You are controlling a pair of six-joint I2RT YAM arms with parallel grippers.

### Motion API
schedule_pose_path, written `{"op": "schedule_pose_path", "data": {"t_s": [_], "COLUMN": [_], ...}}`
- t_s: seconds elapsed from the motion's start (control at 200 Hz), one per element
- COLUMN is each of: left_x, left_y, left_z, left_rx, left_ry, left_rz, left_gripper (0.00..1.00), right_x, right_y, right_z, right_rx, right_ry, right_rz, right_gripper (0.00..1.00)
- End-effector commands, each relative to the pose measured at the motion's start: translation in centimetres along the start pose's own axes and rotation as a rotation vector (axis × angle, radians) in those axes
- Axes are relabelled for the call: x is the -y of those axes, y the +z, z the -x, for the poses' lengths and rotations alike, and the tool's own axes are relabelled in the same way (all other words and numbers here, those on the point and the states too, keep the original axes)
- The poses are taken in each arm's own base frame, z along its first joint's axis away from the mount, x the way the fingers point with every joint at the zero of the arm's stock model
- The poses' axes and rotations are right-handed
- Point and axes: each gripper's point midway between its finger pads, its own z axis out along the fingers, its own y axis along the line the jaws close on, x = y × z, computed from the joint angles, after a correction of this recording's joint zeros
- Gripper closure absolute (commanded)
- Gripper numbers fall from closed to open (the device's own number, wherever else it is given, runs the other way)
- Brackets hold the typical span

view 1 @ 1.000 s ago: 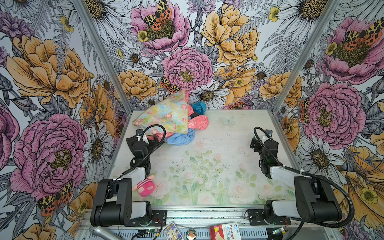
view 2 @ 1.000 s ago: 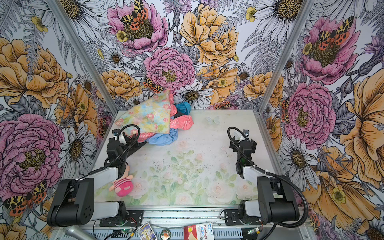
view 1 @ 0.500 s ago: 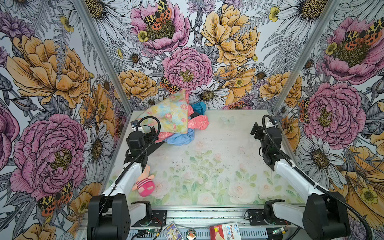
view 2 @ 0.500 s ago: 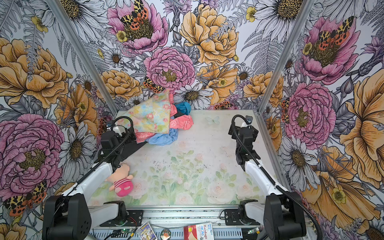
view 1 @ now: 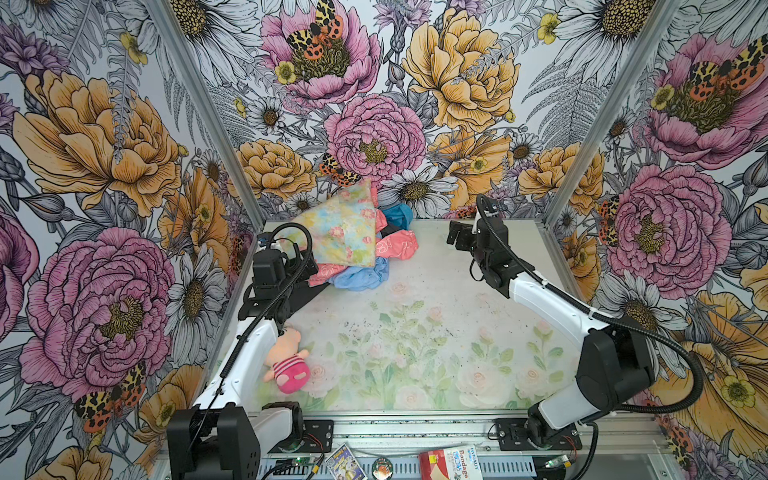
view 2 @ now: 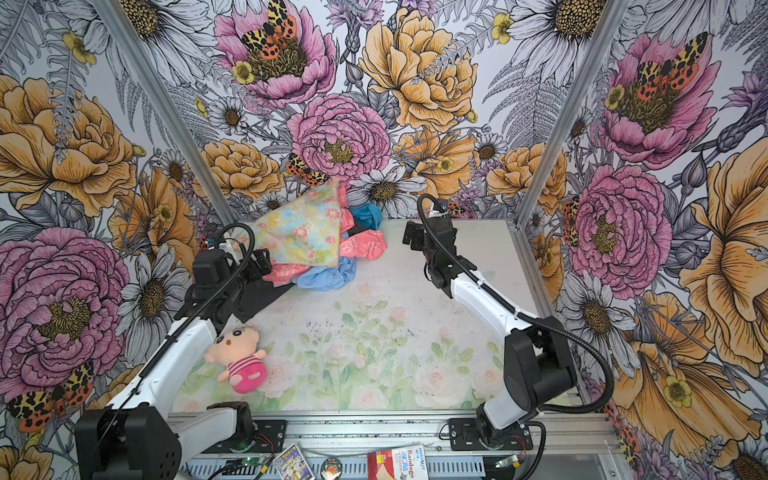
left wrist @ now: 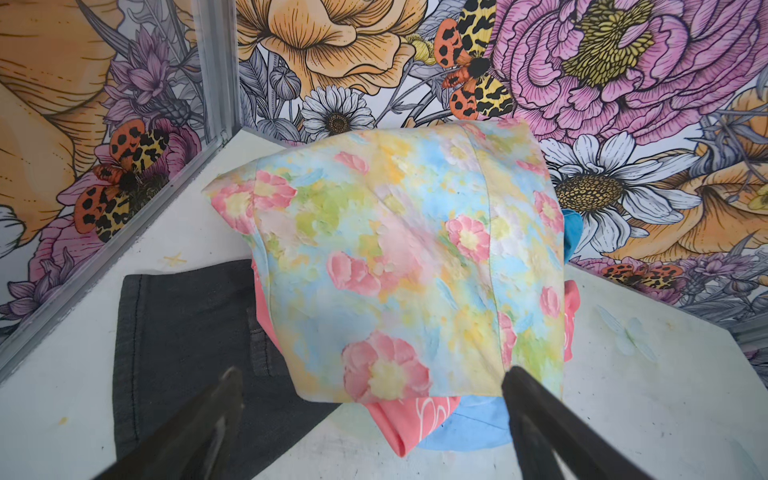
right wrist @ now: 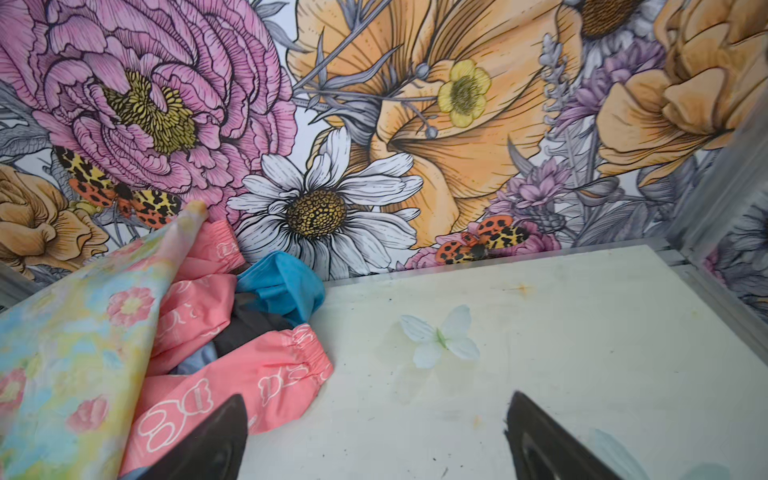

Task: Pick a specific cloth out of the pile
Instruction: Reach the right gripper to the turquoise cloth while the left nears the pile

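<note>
Your cloth [view 1: 397,213] sits at the back edge of the pile [view 1: 357,266], upper middle in both top views, against the wall [view 1: 415,192] beside the floral sheet [view 1: 340,230]. You're at the approach step: right gripper [view 1: 454,237] and left gripper [left wrist: 374,415] both hang spread and empty. Your best line looks to be the right one across the bare bench [view 1: 436,299]; the wall leaves little room behind.

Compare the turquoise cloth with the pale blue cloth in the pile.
Colour: the turquoise cloth is deeper; the pale blue cloth is light sky-blue. Place: the turquoise cloth sits at the back of the pile by the wall; the pale blue cloth bulges from its front edge, under the floral cloth. Both are plain and crumpled.
</note>
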Motion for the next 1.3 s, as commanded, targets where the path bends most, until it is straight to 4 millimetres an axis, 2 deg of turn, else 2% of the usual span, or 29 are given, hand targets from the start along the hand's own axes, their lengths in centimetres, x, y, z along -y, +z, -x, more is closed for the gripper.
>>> {"op": "schedule_pose_path", "data": {"t_s": [0.0, 0.145, 0.29, 0.44, 0.575, 0.74, 0.991, 1.291], "left_x": [0.6, 1.7, 3.0, 4.4, 5.8, 7.9, 9.6, 12.2], "left_y": [-0.4, -1.1, -2.2, -3.2, -3.8, -4.3, -4.7, -3.7], "left_z": [-2.0, -2.9, -4.1, -6.9, -9.6, -11.5, -11.4, -12.4], "left_rx": [-0.113, -0.180, -0.221, -0.277, -0.326, -0.368, -0.386, -0.429], "left_ry": [-0.044, -0.038, -0.006, 0.078, 0.136, 0.218, 0.248, 0.338], "left_rz": [-0.010, -0.033, -0.054, -0.074, -0.109, -0.170, -0.228, -0.282], "left_gripper": [0.01, 0.01, 0.01, 0.01, 0.01, 0.01, 0.01, 0.02], "right_x": [-3.5, -6.7, -8.4, -9.2, -9.6, -10.5, -8.9, -7.7], "right_y": [1.6, 3.6, 5.2, 6.3, 7.6, 10.0, 14.2, 18.2], "right_z": [-0.4, -1.1, -2.7, -3.9, -4.1, -4.8, -6.2, -7.0], "right_rx": [-0.058, -0.093, -0.134, -0.163, -0.168, -0.205, -0.257, -0.255], "right_ry": [0.037, 0.054, 0.086, 0.122, 0.138, 0.137, 0.141, 0.000], "right_rz": [0.097, 0.164, 0.195, 0.204, 0.209, 0.235, 0.280, 0.411], "right_gripper": [0.04, 0.05, 0.06, 0.06, 0.06, 0.08, 0.13, 0.14]}}
